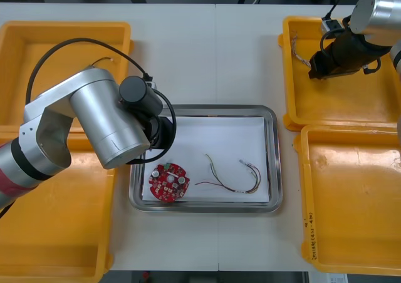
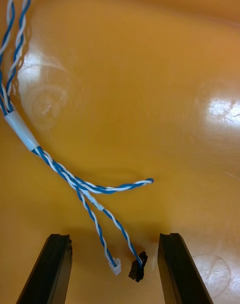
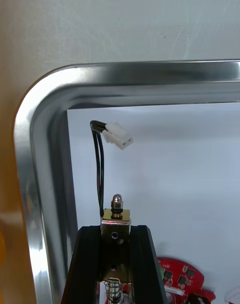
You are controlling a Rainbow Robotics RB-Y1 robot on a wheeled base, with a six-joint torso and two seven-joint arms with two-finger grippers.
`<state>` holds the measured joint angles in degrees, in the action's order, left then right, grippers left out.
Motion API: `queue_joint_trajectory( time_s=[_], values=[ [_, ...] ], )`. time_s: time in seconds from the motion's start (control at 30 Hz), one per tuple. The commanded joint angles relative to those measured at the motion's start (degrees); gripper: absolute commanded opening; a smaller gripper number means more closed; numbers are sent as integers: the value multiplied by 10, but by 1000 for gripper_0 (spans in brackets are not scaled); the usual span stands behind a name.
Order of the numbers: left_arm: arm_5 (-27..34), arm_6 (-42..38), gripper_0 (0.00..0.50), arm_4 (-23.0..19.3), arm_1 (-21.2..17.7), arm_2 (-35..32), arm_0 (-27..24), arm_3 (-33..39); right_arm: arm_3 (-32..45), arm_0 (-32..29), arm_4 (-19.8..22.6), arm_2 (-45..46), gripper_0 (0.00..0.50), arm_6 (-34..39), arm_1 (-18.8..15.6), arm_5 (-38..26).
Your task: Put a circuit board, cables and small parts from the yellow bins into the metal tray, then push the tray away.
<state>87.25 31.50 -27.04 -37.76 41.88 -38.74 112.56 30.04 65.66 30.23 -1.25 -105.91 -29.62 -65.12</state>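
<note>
My left gripper [image 3: 116, 236] is shut on a small metal part [image 3: 116, 218], a brass block with a silver stud. Thin black wires run from the part to a white plug [image 3: 119, 135]. It hangs over the white inside of the metal tray [image 3: 46, 109], near a rounded corner. A round red circuit board [image 1: 168, 181] and a red and yellow cable [image 1: 232, 176] lie in the tray [image 1: 274, 158]. My right gripper [image 2: 115, 239] is open low in the far right yellow bin [image 1: 344, 108], its fingers either side of the loose ends of a twisted blue and white cable [image 2: 75, 181].
My left arm [image 1: 106, 117] covers the tray's left edge and part of the near left bin [image 1: 56, 233]. The far left bin [image 1: 62, 64] and the near right bin [image 1: 357, 201] flank the tray. Bare table lies beyond the tray.
</note>
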Motion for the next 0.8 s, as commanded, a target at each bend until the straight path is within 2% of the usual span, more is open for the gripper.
queue_joint_trajectory(
  time_s=[0.03, 0.33, 0.37, 0.4, 0.43, 0.47, 0.5, 0.53, 0.57, 0.6, 0.63, 0.7, 0.73, 0.8],
  values=[
    [-36, -31, 0, 10, 16, 19, -27, -20, 7, -9, 5, -9, 500, -27, 0, 0],
    [-45, -36, 1, 25, 14, 42, -27, -35, 7, -16, 11, -9, 500, -27, -1, 3],
    [-45, -36, 3, 25, 14, 42, -27, -38, 7, -16, 12, -9, 477, -26, 0, 3],
    [-45, -36, 3, 25, 14, 42, -27, -39, 6, -16, 12, -9, 346, -25, 0, 3],
    [-45, -37, 3, 25, 14, 43, -27, -40, 7, -16, 12, -9, 265, -25, -1, 3],
    [-45, -37, 3, 25, 15, 43, -27, -41, 7, -16, 12, -9, 100, -25, -1, 3],
    [-45, -37, 16, 26, 14, 44, -27, -41, 7, -16, 13, -9, 0, -26, -1, 3],
    [-45, -38, 36, 26, 14, 44, -27, -41, 7, -16, 14, -9, 0, -27, -2, 2],
    [-45, -39, 155, 26, 15, 44, -27, -41, 7, -16, 19, -9, 0, -27, -3, 3],
    [-45, -42, 306, 27, 15, 44, -26, -40, 7, -16, 22, -9, 0, -27, -4, 2],
    [-45, -42, 345, 27, 14, 44, -26, -41, 7, -16, 22, -9, 0, -28, -5, 2],
    [-45, -43, 484, 30, 14, 44, -26, -41, 11, -15, 21, -9, 0, -31, -10, -3],
    [-45, -44, 500, 31, 14, 44, -26, -41, 17, -15, 20, -9, 0, -33, -12, -9],
    [-45, -46, 500, 32, 14, 44, -26, -41, 30, -15, 20, -9, 0, -34, -19, -25]
  ],
)
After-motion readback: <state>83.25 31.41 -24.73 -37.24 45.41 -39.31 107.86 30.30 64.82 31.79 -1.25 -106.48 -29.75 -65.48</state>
